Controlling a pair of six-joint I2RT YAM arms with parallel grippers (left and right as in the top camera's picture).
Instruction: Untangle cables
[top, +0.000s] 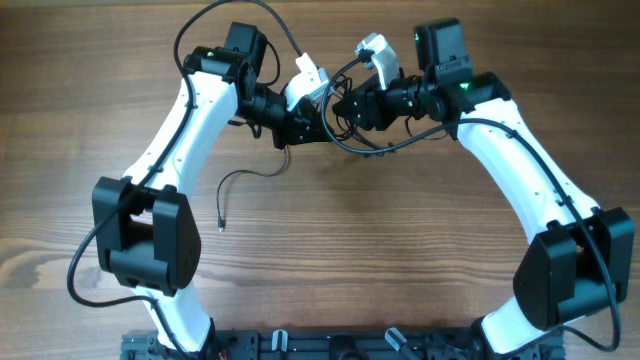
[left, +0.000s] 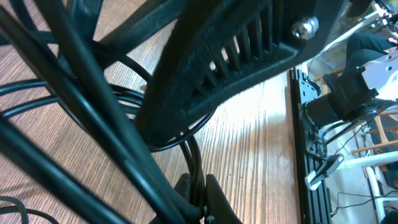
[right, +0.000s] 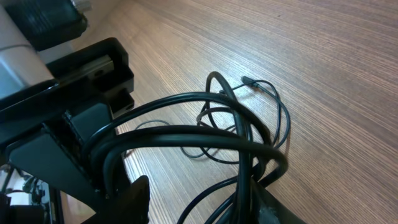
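Observation:
The cables (top: 352, 128) form a black tangle at the back middle of the table, hanging between both grippers. My left gripper (top: 308, 124) reaches it from the left; in the left wrist view this gripper (left: 198, 194) is shut on one black cable (left: 193, 152) that runs up from between its fingers. My right gripper (top: 342, 106) comes in from the right. In the right wrist view it (right: 202, 205) is open, with several loops of cable (right: 242, 134) passing between the fingers, close to the right finger (right: 277, 208). A thin cord (top: 245, 177) trails to a plug end (top: 221, 228).
The wooden table (top: 400, 230) stretches toward the front. A black rail (top: 330, 345) runs along its front edge between the two arm bases. The right gripper's ribbed black body (left: 242, 56) fills much of the left wrist view.

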